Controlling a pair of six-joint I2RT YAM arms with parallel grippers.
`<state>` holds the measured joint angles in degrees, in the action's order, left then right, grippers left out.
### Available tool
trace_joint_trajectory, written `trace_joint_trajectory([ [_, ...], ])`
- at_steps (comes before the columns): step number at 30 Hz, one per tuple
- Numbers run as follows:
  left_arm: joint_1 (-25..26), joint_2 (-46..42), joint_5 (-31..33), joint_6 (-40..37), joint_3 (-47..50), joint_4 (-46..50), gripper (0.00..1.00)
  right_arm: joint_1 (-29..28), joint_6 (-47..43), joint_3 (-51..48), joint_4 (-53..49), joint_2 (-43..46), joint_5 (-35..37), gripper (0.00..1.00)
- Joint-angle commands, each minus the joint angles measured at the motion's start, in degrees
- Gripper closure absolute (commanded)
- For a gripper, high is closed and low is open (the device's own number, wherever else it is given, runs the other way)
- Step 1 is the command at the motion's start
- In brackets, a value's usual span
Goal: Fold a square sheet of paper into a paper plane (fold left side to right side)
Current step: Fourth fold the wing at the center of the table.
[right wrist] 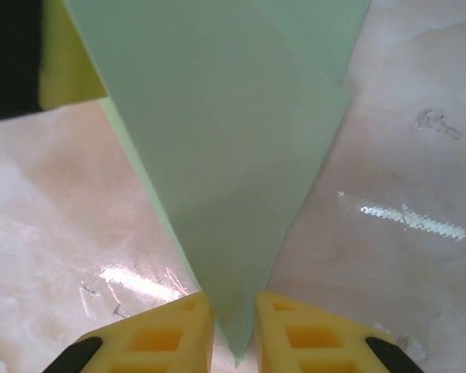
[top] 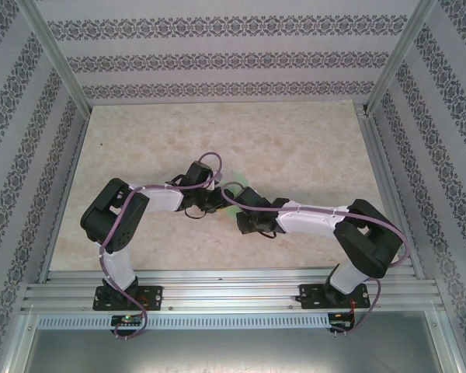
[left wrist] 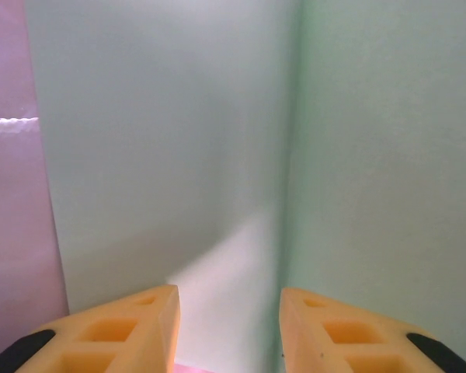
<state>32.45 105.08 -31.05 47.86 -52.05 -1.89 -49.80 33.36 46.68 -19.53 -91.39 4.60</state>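
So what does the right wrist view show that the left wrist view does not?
Right wrist view: the paper plane narrows to a point between the fingers of the right end effector, over the marbled table. Left wrist view: a vertical crease in the paper, seen very close, beyond the left end effector. Both: light green paper and yellow fingers at the bottom.

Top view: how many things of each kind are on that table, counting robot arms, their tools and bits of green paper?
Robot arms: 2 (left arm, right arm)
Tools: 2 (left tool, right tool)
Green paper: 1 (paper plane)
Total: 5
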Motion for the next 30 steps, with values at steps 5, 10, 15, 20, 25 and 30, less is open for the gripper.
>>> trace_joint_trajectory([
  [5, 0.9, -0.1, 0.3, -1.4, -1.3, 0.4, 0.6, 1.2, -1.4, 1.4, 0.0, 1.1, -0.3, 0.77],
  [10, 0.9, -0.2, 0.4, -1.4, -1.1, 0.3, 0.6, 1.5, -2.1, 1.8, 0.5, -0.4, -0.7, 0.78],
  [15, 0.9, -0.2, 0.5, -1.5, -1.1, 0.5, 0.6, 3.0, -2.4, 0.7, 4.0, -0.5, -3.9, 0.87],
  [20, 0.9, -0.1, 0.8, -1.6, -1.2, 0.7, 0.6, 5.3, -3.2, -0.8, 8.0, -0.3, -9.3, 0.87],
  [25, 0.9, -0.1, 1.0, -1.7, -0.9, 0.7, 0.6, 7.0, -4.2, -1.1, 8.8, -0.3, -11.0, 0.82],
  [30, 0.8, -0.1, 1.0, -1.8, -1.1, 0.9, 0.6, 7.7, -4.8, -0.3, 9.0, -0.4, -11.5, 0.78],
])
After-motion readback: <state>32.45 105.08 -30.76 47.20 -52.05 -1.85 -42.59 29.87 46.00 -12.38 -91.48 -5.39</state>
